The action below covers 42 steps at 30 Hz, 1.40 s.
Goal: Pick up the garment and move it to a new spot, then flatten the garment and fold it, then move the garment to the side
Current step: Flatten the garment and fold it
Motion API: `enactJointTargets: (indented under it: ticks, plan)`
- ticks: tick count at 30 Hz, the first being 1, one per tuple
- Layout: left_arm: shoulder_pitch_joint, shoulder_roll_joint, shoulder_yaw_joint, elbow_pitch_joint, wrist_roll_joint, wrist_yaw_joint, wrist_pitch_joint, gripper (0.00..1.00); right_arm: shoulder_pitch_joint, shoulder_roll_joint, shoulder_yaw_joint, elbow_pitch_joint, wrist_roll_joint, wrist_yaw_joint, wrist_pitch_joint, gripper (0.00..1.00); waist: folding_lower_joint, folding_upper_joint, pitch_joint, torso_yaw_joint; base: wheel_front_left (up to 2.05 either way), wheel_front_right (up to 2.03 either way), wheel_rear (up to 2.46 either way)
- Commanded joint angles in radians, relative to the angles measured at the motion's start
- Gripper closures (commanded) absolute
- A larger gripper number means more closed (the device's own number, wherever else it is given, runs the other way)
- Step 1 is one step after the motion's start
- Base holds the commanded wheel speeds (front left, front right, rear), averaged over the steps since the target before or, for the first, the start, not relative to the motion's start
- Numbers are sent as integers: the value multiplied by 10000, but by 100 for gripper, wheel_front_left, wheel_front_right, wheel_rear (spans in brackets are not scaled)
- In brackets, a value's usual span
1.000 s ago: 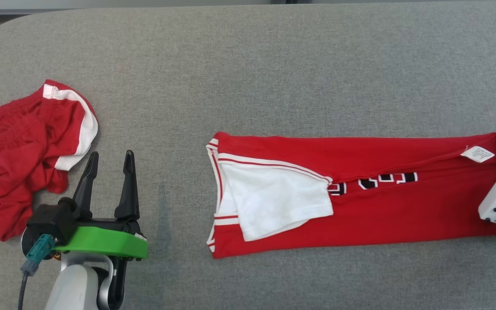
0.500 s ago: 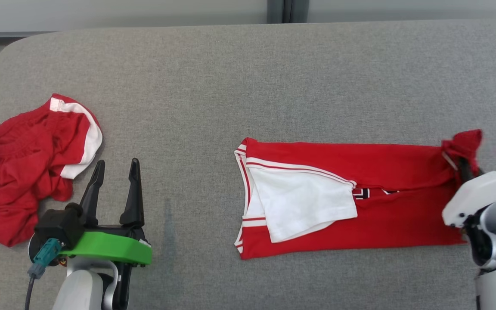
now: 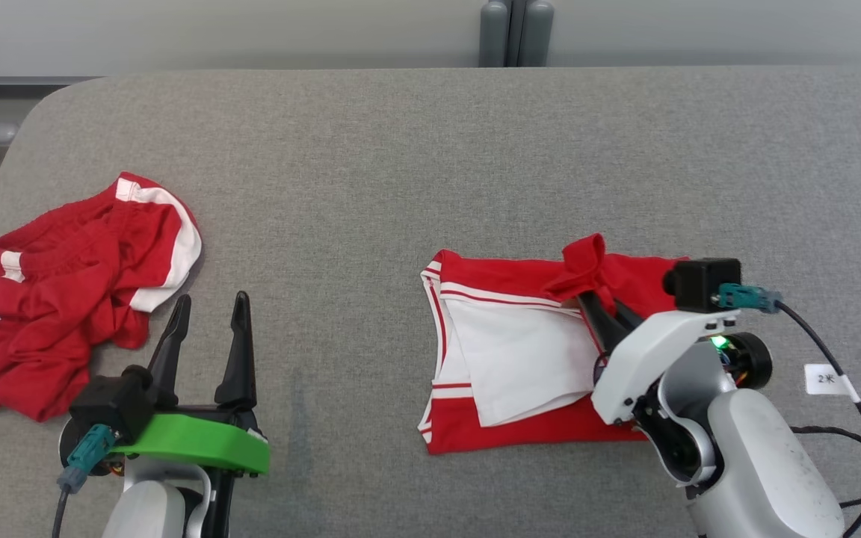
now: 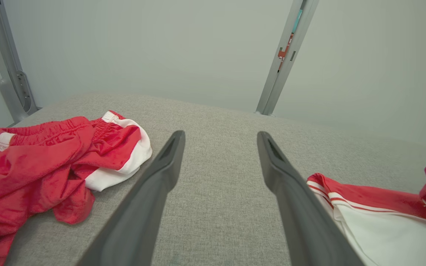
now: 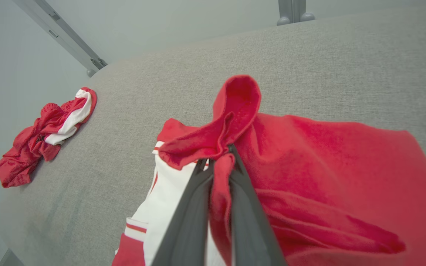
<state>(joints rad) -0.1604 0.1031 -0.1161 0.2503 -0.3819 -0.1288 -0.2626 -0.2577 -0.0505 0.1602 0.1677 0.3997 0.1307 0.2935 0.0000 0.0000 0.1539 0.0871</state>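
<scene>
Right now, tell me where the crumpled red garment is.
In the head view the crumpled red garment lies at the left end of the table, just left of the open left hand and apart from the jersey.

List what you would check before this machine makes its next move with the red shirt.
1. Grip: right end effector shut on a bunched red edge of the red-and-white fabric jersey: ok.
2. Fold finished: the pinched edge is raised above the jersey, not laid down: not ok.
3. Spare arm: left end effector open, holding nothing, apart from the jersey: ok.
4. Clutter: crumpled red-and-white shorts lie well apart from the jersey on the grey fabric-covered table: ok.
5. Lower layers flat: the part under the right arm is hidden: cannot tell.
</scene>
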Motion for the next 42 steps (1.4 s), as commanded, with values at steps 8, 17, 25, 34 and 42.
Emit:
enactJointTargets:
  ticks: [8,17,25,34,42]
  plan:
    - [-32,-89,-210,75,-126,-27,-25,0,-1413,-10,1456,1528,225,-1,-318,100,0,0,47,298,0,0,0]
    - [-94,-153,-306,78,-165,-27,-26,0,-2329,-7,2420,3192,902,-1,-706,100,0,0,195,577,0,0,0]
    - [-80,-178,-221,81,-141,-27,-25,0,-2750,-12,3032,3477,2085,-1,-1231,0,0,0,209,610,0,0,0]
    - [10,-185,-109,-16,-44,-27,-26,0,-2854,-145,2301,1593,2307,-1,-2316,0,0,0,120,400,0,0,0]
    - [156,-153,17,-136,54,-27,-25,0,-1158,-1138,-399,871,-767,-2,-2171,0,0,0,61,174,0,0,0]
